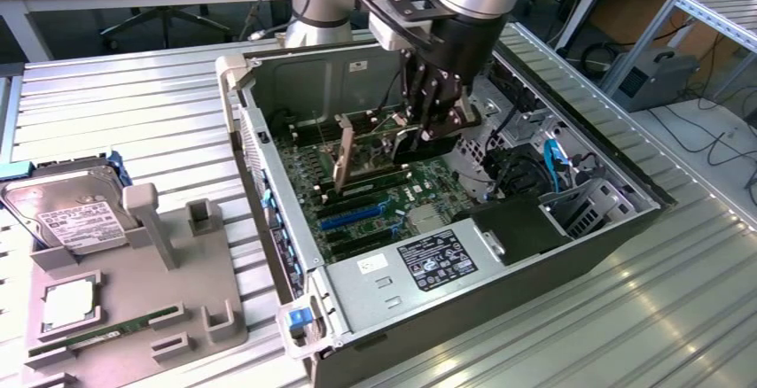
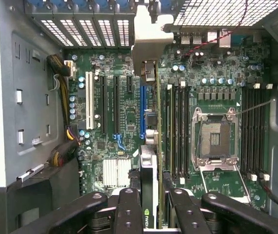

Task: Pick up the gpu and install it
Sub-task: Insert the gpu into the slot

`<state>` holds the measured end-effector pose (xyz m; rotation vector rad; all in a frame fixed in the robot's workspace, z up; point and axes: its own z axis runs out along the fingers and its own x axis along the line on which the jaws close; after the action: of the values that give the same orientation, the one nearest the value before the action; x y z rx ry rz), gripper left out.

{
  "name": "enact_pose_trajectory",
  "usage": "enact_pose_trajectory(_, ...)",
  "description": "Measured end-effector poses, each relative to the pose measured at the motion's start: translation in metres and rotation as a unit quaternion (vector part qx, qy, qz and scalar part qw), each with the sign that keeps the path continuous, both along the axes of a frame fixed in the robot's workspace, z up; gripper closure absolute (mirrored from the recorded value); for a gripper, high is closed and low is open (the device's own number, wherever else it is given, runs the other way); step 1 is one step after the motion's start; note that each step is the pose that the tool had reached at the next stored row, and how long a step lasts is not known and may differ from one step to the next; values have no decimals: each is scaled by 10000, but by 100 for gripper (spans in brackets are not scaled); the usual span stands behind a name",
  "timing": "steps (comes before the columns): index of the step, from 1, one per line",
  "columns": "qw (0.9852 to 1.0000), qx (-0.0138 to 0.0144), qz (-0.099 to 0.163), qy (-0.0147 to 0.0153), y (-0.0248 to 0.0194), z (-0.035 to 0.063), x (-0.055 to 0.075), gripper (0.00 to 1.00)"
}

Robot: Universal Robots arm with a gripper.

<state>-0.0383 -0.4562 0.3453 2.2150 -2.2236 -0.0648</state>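
Gripper point(image 2: 151, 207) clamped on gpu point(image 2: 151, 44), card held edge-down inside computer case point(image 1: 355, 69), near motherboard point(image 2: 105, 146). Risk: edge misaligned with blue slot point(image 2: 142, 112) could jam; bracket could snag.

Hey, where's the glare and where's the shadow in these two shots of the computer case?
Exterior view: overhead light streaks glare across the ribbed table, while the case corner beside the gripper lies in shadow. Wrist view: even light on the motherboard, the gpu has its bracket washed pale, the fingers look dark.
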Motion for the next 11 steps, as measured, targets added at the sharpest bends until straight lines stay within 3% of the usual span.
enact_pose_trajectory(6,9999,0,124,0,1,-127,-116,73)
enact_pose_trajectory(11,9999,1,171,-1,1,-154,-161,73)
